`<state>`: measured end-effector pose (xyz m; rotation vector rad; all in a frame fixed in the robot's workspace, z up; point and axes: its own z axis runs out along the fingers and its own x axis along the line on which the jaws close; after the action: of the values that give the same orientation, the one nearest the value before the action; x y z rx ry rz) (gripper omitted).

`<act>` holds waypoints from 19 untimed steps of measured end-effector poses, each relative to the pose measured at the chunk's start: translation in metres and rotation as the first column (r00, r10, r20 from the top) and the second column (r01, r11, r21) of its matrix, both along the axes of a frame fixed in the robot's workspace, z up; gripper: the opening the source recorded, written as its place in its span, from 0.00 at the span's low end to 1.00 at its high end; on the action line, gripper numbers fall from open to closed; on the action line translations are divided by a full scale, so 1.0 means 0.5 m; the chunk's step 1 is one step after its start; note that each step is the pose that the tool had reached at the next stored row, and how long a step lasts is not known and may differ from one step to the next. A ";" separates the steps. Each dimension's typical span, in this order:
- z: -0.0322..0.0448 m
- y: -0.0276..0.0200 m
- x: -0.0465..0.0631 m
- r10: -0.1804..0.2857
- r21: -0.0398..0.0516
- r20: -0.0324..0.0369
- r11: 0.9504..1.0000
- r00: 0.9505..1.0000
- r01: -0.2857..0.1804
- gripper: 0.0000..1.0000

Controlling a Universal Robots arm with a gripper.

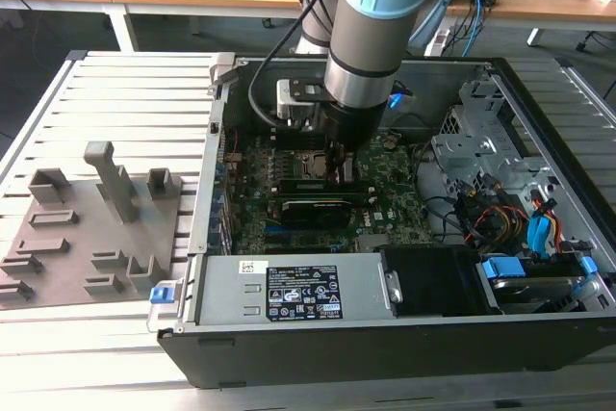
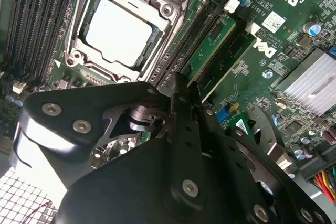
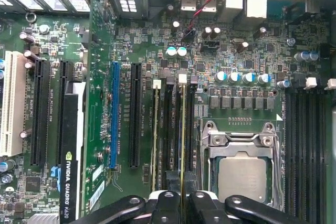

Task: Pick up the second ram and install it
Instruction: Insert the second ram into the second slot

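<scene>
The black two-fingered gripper (image 3: 178,199), fingers clamped on the long narrow green RAM stick (image 3: 182,140), seats it edge-down in a slot beside the metal-framed CPU socket (image 3: 242,163); it likely needs firm, straight pressing.

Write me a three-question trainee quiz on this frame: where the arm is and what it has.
1. True or false: the socket has its chip bare, with no cooler on top.
2. The gripper stands over: A) the grey fixture, B) the slots beside the socket, C) the drive cage.
3. In the first wrist view, what thin part stands on edge between the fingers?

Key: 1 true. 2 B. 3 the ram, which lies along a slot.
</scene>
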<state>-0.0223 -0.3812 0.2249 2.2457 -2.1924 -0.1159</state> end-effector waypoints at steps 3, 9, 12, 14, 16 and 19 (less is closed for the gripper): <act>-0.006 0.0000 -0.001 0.000 0.000 0.000 1.000 1.000 0.000 0.14; 0.029 0.0041 -0.001 0.000 -0.003 0.000 1.000 1.000 0.000 0.22; 0.081 0.0158 -0.001 0.000 -0.011 0.000 1.000 1.000 0.000 0.13; 0.095 0.0174 -0.001 0.000 -0.013 0.000 1.000 1.000 0.000 0.11; 0.100 0.0176 -0.001 0.000 -0.013 0.000 1.000 1.000 0.000 0.11; 0.101 0.0176 -0.001 0.000 -0.013 0.000 1.000 1.000 0.000 0.11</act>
<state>-0.0227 -0.3724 0.2752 2.2392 -2.1867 -0.1011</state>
